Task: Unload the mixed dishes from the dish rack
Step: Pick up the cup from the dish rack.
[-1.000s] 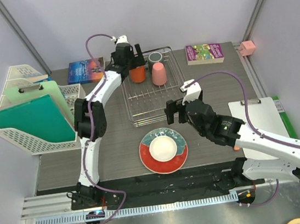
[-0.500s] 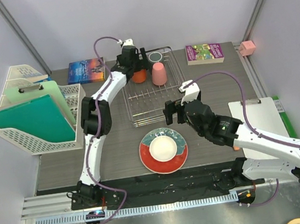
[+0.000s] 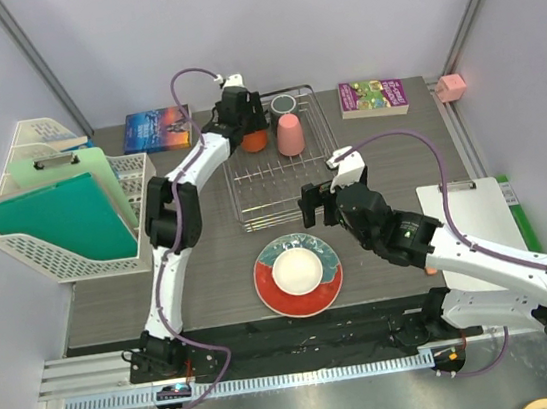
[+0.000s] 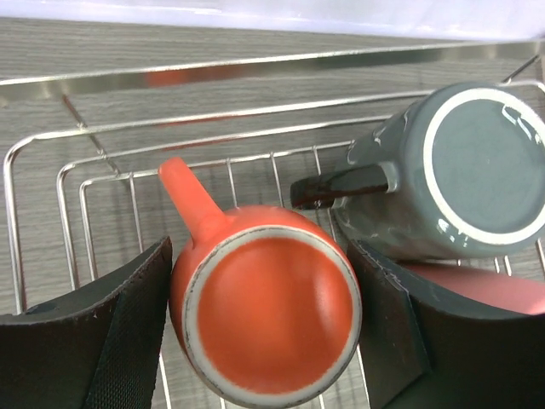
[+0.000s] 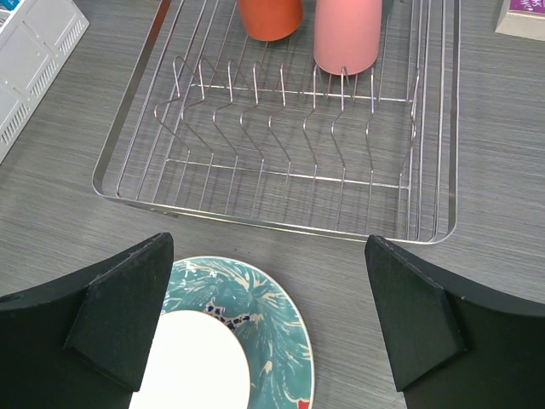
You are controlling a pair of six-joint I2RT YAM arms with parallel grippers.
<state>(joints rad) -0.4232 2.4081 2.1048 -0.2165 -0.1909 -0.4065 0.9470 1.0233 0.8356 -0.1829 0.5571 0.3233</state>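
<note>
The silver wire dish rack (image 3: 286, 219) stands at the back middle of the table. In it, upside down, are the orange mug (image 3: 255, 140), the pink handleless cup (image 3: 290, 136) and, behind them, the dark grey mug (image 3: 283, 103). My left gripper (image 3: 246, 119) is closed on the orange mug, with one jaw on each side; the grey mug (image 4: 464, 179) lies to its right. The teal plate (image 3: 267, 288) lies on the table in front of the rack with the small bowl (image 3: 296, 268) on it. My right gripper (image 3: 318, 205) is open and empty above the plate (image 5: 264, 302).
A white lattice basket (image 3: 53, 256) with green clipboards stands at the left. A blue book (image 3: 156, 129) lies left of the rack and a purple book (image 3: 373, 96) to its right. A pink block (image 3: 452, 87) and a white clipboard (image 3: 485, 222) are on the right side.
My left gripper has moved down and closed on the orange mug. The right arm has barely moved.
</note>
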